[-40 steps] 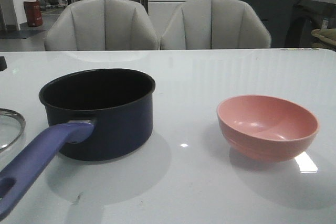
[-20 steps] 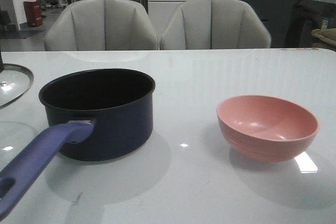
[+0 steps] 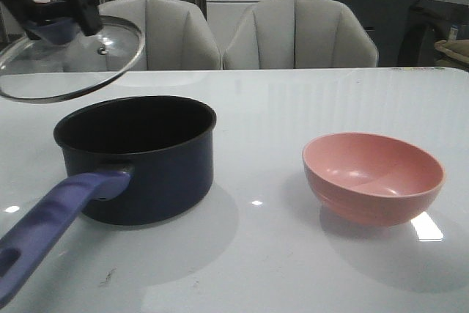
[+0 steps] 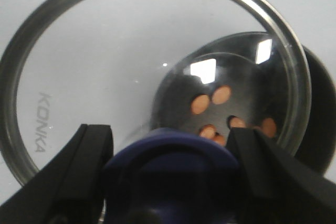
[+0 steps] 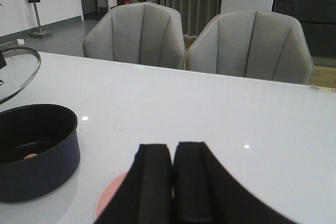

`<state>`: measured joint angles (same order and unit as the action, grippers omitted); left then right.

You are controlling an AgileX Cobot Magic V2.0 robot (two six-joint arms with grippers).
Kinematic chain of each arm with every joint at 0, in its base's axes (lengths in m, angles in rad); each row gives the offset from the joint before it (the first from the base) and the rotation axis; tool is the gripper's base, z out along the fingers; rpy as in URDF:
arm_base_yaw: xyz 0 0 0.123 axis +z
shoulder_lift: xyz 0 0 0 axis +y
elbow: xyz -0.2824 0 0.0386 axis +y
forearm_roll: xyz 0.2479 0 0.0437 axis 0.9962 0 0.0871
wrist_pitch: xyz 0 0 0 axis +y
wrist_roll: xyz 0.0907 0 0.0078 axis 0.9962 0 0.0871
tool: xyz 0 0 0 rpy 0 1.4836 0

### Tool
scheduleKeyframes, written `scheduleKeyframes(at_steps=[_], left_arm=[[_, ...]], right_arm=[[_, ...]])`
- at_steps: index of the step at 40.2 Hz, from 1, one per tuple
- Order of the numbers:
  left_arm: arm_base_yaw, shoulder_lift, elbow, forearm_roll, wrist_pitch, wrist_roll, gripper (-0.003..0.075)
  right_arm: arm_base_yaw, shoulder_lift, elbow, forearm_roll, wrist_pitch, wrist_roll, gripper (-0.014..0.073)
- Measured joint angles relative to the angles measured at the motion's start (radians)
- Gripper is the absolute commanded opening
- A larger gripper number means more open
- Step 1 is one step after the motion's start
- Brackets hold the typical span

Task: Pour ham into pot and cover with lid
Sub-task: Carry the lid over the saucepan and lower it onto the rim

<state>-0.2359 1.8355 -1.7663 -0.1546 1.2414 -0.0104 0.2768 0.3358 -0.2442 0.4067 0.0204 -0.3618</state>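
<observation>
One lid above pot rim

Pot handle cropped by the front view's lower-left edge. Ham unseen from the front, hidden by the pot wall. Pink bowl mostly masked behind the right hand. Lid knob blurred.

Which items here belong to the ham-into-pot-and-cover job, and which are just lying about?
Job:
- lid, held above the table by the left gripper at its knob
- pot, open
- ham, already in the pot
- pink bowl, looks empty

Lying about:
- two grey chairs
</observation>
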Motion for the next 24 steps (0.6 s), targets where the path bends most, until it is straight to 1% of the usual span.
scheduleKeyframes(at_steps=[4, 10, 15, 24], left_arm=[[-0.064, 0.000, 0.000, -0.004, 0.005, 0.010, 0.0286], [-0.126, 0.011, 0.000, -0.004, 0.009, 0.020, 0.0286], [-0.151, 0.020, 0.000, 0.007, 0.009, 0.020, 0.0286], [-0.153, 0.041, 0.000, 0.017, 0.009, 0.020, 0.0286]], right_arm=[[0.000, 0.000, 0.000, 0.000, 0.000, 0.000, 0.0152], [0.000, 0.000, 0.000, 0.000, 0.000, 0.000, 0.0152], [0.000, 0.000, 0.000, 0.000, 0.000, 0.000, 0.0152], [0.000, 0.000, 0.000, 0.000, 0.000, 0.000, 0.0152]])
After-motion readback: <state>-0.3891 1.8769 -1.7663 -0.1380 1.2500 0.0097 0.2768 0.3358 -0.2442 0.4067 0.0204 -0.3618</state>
